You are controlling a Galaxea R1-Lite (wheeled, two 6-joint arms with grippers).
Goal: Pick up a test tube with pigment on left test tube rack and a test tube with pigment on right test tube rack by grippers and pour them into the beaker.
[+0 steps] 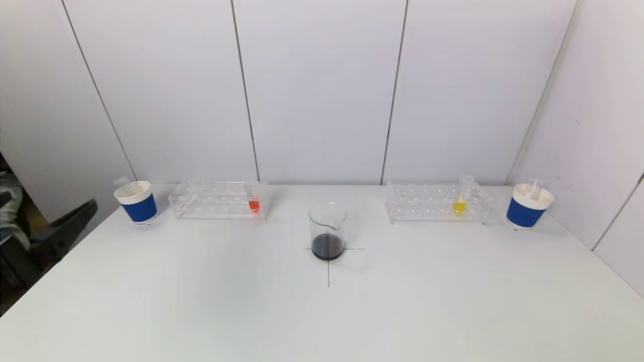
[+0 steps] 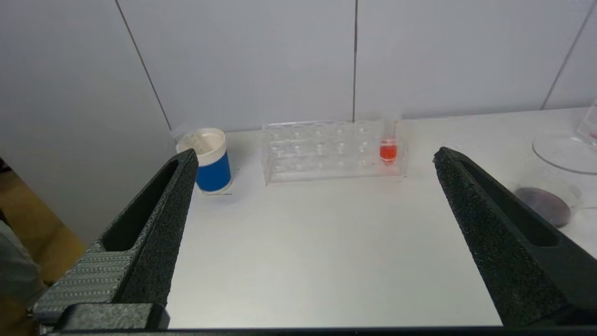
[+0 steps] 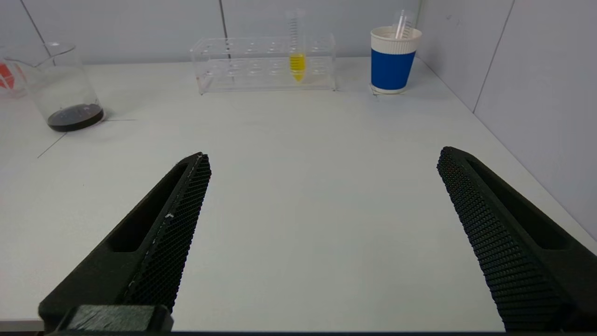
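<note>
A: Start at nine o'clock on the tabletop [image 1: 201, 301]. What stands there?

B: A blue paper cup [image 1: 137, 202] at about ten o'clock, holding an empty tube. Just beside it, toward the centre, the left test tube rack [image 1: 217, 200] of clear plastic, with the red-pigment tube [image 1: 254, 202] upright in its end nearest the centre.

A: And the middle?

B: The beaker [image 1: 327, 231] stands at twelve o'clock on a drawn cross, with dark liquid across its bottom.

A: Moving on?

B: At about one o'clock is the right test tube rack [image 1: 436, 202]. The yellow-pigment tube [image 1: 461, 198] stands upright in it, toward its outer end. At two o'clock is a second blue paper cup [image 1: 528, 206] (also with an empty tube inside).

A: The arms?

B: Only the left shows from the head camera, at the far left edge. The left gripper [image 2: 315, 161] hovers over the near tabletop facing the left rack, jaws spread wide, grasping nothing. The right gripper [image 3: 324, 158] hovers likewise, facing the right rack, jaws released and empty, well apart from every tube.
</note>
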